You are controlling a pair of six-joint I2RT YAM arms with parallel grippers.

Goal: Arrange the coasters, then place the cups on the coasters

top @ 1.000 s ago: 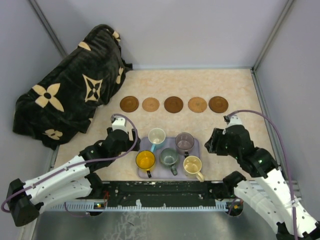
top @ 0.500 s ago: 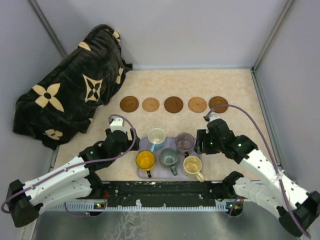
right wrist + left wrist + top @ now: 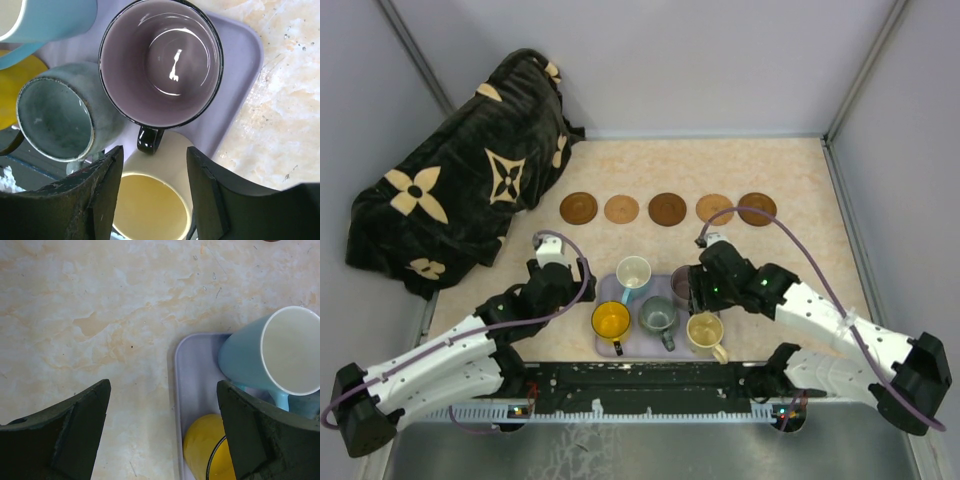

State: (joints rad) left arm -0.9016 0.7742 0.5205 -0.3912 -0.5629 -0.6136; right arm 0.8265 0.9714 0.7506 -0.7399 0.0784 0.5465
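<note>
On the lavender tray (image 3: 242,60), the purple-grey cup (image 3: 160,60) sits under the right fingers (image 3: 102,200), spread empty beside its handle. Left fingers (image 3: 75,430), spread empty, hover at the tray's nine o'clock.

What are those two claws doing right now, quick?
Left gripper: open, empty, at the tray edge.
Right gripper: open, empty, by the handle of the purple cup.
</note>
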